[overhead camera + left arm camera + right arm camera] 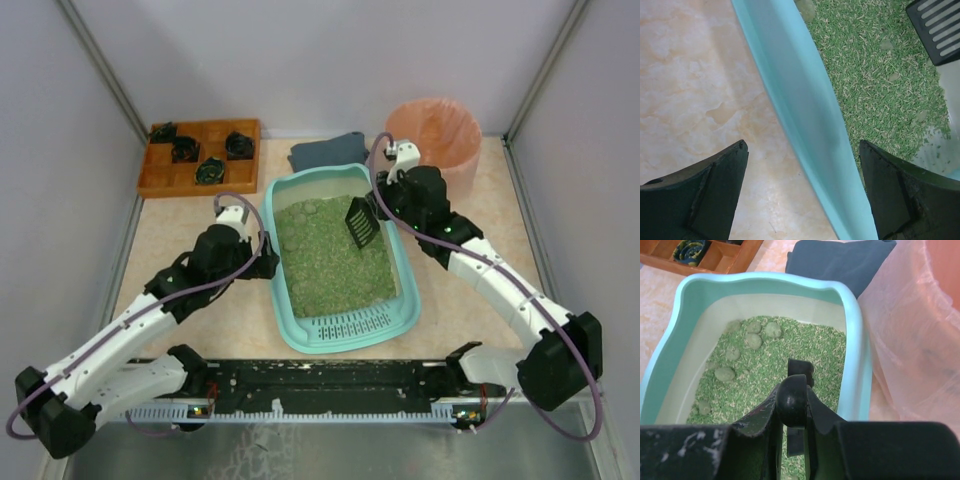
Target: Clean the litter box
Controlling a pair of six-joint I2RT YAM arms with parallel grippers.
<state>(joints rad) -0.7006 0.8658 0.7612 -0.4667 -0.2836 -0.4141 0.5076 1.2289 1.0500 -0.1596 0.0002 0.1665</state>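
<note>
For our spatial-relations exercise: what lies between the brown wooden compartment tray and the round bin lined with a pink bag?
A dark grey folded cloth lies there, shown in the top view.

The right fingers [382, 203] hold a black slotted scoop [362, 223] over the litter box [350, 327].

Soft, even light from above fills all three views, with only faint shadows around the litter box [350, 326] (its rim blurs in the left wrist view), and the near fingers [705, 200] are dark and out of focus.
</note>
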